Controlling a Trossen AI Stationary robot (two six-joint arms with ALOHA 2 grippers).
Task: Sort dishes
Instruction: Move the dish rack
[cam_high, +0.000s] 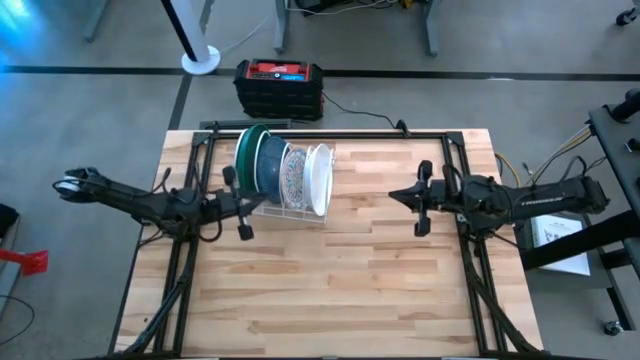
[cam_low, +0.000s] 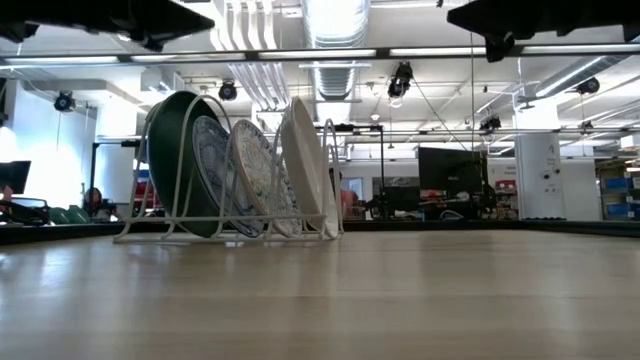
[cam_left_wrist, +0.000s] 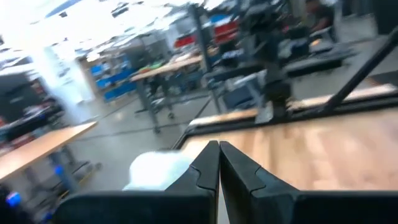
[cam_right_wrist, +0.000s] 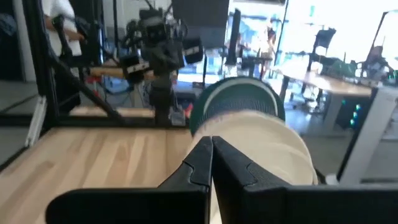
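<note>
White wire rack (cam_high: 290, 208) at the table's back holds all the plates (cam_high: 283, 170) upright, green to white, so sorting looks done or not begun, with the left gripper (cam_high: 243, 203) and right gripper (cam_high: 421, 199) both closed, empty, beside it

Surface (cam_high: 340, 290): rack (cam_high: 290, 210) on its far left part. Plates (cam_high: 285, 172) in rack, upright on edge, in a row running left to right. Left gripper (cam_high: 243, 205) over surface, just before the rack's left end, fingers together. Right gripper (cam_high: 420, 198) over surface, well right of rack, fingers together, pointing toward it. Box (cam_high: 279, 88) on floor behind surface, behind the rack. Papers (cam_high: 557, 240) off the right edge, beside right arm.
</note>
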